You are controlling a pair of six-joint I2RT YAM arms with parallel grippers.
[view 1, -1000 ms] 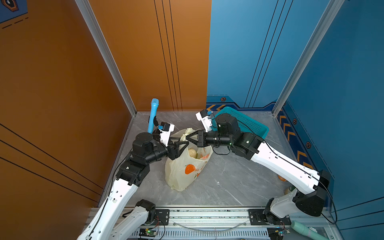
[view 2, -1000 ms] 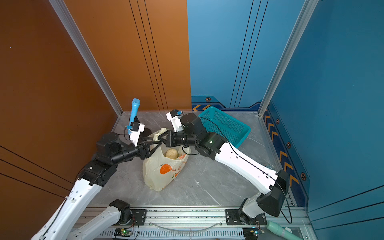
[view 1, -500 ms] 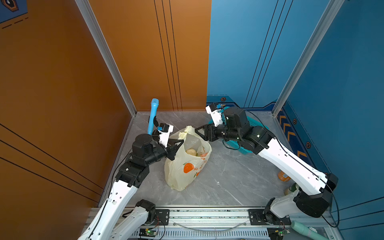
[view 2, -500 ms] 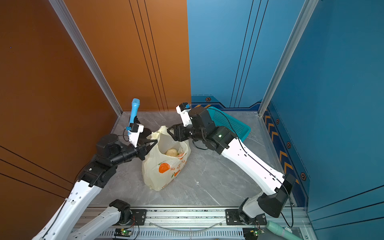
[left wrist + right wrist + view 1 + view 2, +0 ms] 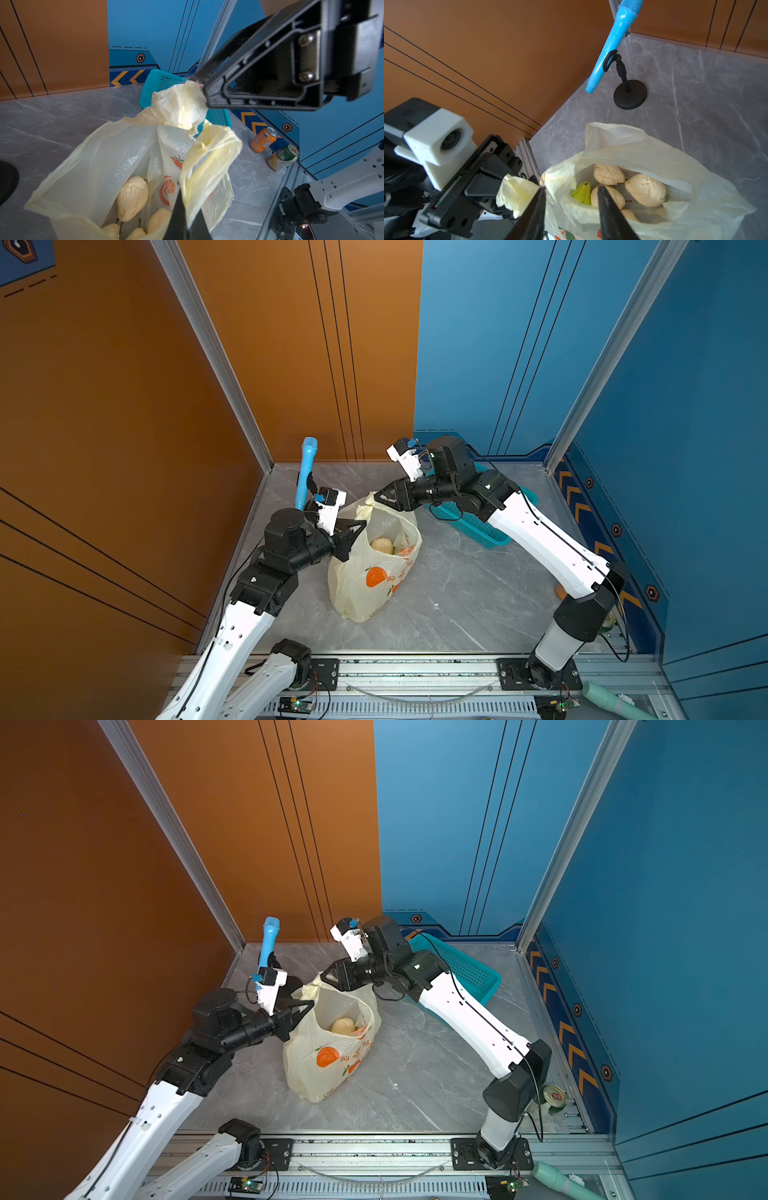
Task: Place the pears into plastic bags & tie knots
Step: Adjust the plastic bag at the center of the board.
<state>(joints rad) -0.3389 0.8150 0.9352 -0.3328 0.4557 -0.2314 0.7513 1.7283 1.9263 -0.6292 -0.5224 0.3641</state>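
The yellow plastic bag [image 5: 370, 585] stands in the middle of the grey bench [image 5: 457, 605], and its mouth is wide open at the top. The pears [image 5: 644, 190] are down inside the bag. They are pale and lumpy, with one green pear [image 5: 581, 194] among them. I see no pear outside the bag, so the filling part looks done. The tying part is what is left.

The left pincer [image 5: 362, 526] is at the bag's rim on one side. It is pressed tight on one handle [image 5: 207, 158] of the bag. It lifts the handle so the bag does not flop shut or tip over.

The right pincer [image 5: 377, 497] is at the bag's rim on the far side. Its jaws are spread a little, and the tips are right at the other handle [image 5: 182, 101], which is bunched up there. I cannot see a firm pinch. I think it is about to squeeze that handle.

Each arm goes for one handle because a knot needs two ends to cross. No knot is made yet. The thin plastic could slip out, so the squeeze should be firm.

The teal basket [image 5: 478, 526] lies behind the bag, under the right arm and out of the way.
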